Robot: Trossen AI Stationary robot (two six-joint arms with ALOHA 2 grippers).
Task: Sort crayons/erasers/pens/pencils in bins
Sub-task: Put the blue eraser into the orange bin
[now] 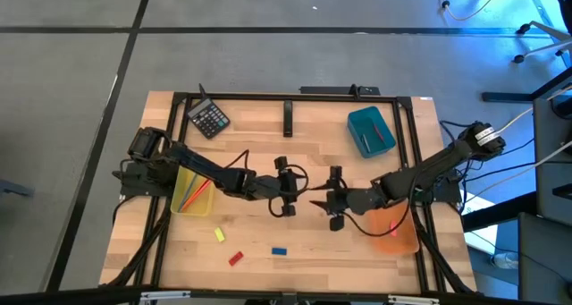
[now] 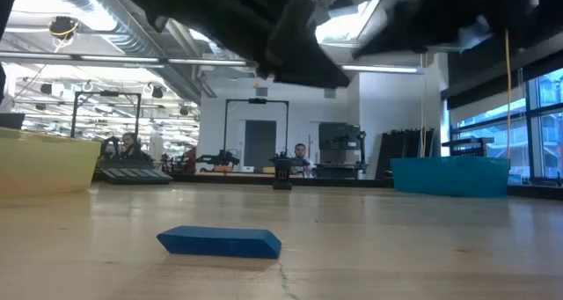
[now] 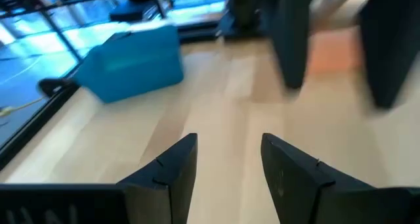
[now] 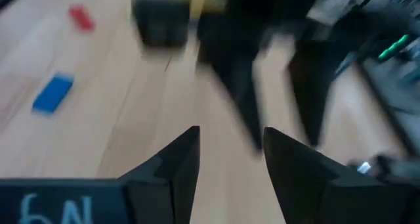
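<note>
My two grippers face each other above the middle of the table, fingertips close together. My left gripper (image 1: 302,189) (image 3: 228,140) is open, with only bare wood showing between its fingers. My right gripper (image 1: 320,196) (image 4: 231,131) is open too, with nothing in it. A yellow eraser (image 1: 219,235), a red eraser (image 1: 236,258) (image 4: 81,17) and a blue eraser (image 1: 279,250) (image 2: 220,241) (image 4: 52,94) lie flat near the front edge. The yellow bin (image 1: 192,193) holds thin sticks. The teal bin (image 1: 371,131) (image 3: 134,63) stands at the far right, and the orange bin (image 1: 393,226) at the near right.
A black calculator (image 1: 209,119) lies at the far left. A small dark post (image 1: 289,117) stands at the far edge. A black frame (image 1: 413,144) runs around the tabletop. Bare wood lies between the erasers and the grippers.
</note>
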